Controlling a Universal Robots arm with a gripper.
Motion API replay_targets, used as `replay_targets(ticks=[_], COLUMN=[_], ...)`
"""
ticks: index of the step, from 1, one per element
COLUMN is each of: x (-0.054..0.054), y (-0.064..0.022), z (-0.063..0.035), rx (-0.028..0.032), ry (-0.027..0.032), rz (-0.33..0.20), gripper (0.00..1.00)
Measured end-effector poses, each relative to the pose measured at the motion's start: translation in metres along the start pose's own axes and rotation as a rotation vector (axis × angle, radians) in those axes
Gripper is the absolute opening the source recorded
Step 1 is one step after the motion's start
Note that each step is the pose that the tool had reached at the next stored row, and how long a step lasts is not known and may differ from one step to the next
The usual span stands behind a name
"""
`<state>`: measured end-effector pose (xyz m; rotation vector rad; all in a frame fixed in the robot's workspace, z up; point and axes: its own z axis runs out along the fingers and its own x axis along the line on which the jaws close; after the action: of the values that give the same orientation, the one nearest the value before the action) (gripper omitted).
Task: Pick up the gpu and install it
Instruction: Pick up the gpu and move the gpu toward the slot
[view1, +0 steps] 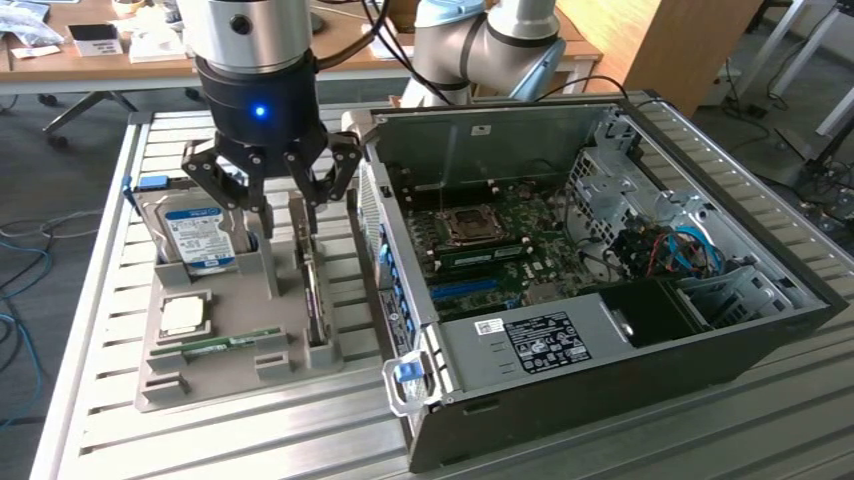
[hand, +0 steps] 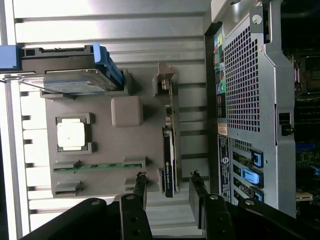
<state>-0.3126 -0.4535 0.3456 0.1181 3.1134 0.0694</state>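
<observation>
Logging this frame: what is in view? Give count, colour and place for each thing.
gpu: one, dark, on edge in the holder, on its case side
hard drive: one, silver with a blue-white label, upright in the holder
processor chip: one, silver, flat in a holder pocket
memory stick: one, green, in a holder slot
holder: one, grey, on the table beside the case
case: one, black and silver, side open, at the exterior view's right
table: one, metal slats
arm: one, silver and black, above the holder
gripper: one, black, fingers open, over the gpu, apart from it
</observation>
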Motion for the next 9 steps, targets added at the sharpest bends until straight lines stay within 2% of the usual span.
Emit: replay_targets(ticks=[9], x=[0.0001], y=[-0.0001], z=[0.0034], rx=[-0.0003], ry=[-0.0002], rz=[0.0], gripper=[0.47])
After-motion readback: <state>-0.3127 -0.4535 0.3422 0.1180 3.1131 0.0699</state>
